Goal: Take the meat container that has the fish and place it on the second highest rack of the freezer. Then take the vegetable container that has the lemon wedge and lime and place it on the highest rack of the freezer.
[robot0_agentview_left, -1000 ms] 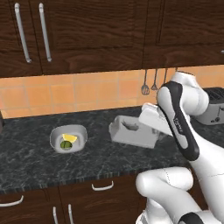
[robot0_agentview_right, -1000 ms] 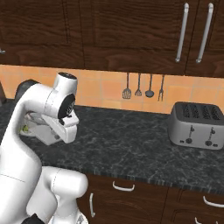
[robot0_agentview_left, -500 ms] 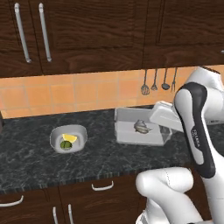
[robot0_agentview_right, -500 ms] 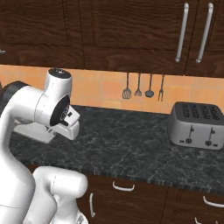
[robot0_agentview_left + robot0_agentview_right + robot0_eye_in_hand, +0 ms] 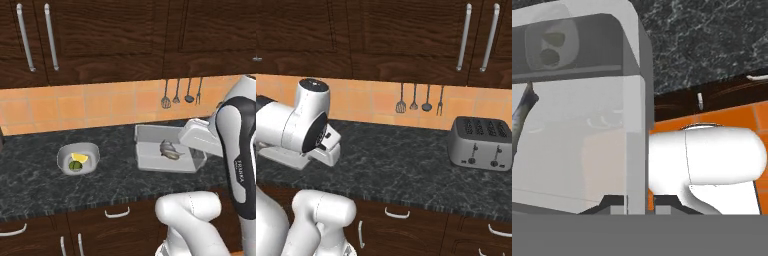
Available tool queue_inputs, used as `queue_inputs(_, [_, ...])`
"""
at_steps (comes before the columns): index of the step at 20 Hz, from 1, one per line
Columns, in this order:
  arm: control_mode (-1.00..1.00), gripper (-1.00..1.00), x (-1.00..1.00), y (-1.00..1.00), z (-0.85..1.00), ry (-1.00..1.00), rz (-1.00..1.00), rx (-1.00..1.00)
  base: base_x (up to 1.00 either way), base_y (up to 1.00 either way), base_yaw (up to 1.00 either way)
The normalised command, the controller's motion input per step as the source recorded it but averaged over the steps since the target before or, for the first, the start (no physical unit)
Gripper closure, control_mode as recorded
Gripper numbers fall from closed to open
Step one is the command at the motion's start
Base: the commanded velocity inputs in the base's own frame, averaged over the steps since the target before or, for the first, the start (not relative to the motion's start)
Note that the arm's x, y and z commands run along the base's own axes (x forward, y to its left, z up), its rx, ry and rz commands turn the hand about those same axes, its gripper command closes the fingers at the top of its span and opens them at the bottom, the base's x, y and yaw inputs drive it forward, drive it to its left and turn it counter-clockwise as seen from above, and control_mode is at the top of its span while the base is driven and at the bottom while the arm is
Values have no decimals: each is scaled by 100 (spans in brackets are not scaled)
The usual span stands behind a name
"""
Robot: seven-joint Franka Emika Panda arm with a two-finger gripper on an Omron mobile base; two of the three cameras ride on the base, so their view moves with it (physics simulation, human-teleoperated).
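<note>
I see a long dark bench [image 5: 40,180] with a speckled top, and brown cupboards [image 5: 110,30] hang above it. An orange tiled wall [image 5: 100,107] runs between them. My white arm [image 5: 239,150] comes up on the right side of the left base view and bends over toward the middle.

The grey meat box [image 5: 167,156] is lifted up off the bench, close to the front edge. It sits tilted a little. My fingers [image 5: 639,202] are clenched on its right wall; in the hand view the thin wall goes right between the two tips. The fish [image 5: 170,150] lies inside the box, near the middle. In the hand view I see its tail [image 5: 523,112] through the open top.

A silver toaster [image 5: 481,143] stands on the bench far to the right. The small grey bowl [image 5: 77,159] sits on the bench well to the left of the box. It holds a yellow lemon wedge [image 5: 79,158] and a green lime [image 5: 75,166], touching each other.

Four little cooking tools [image 5: 181,92] hang on the wall behind the box.
</note>
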Motion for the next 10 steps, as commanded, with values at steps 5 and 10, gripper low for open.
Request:
queue_inputs(5, [100, 100, 0, 0, 0, 0, 0, 0, -99, -1, -9])
queue_inputs(10, [100, 100, 0, 0, 0, 0, 0, 0, -68, -31, -47])
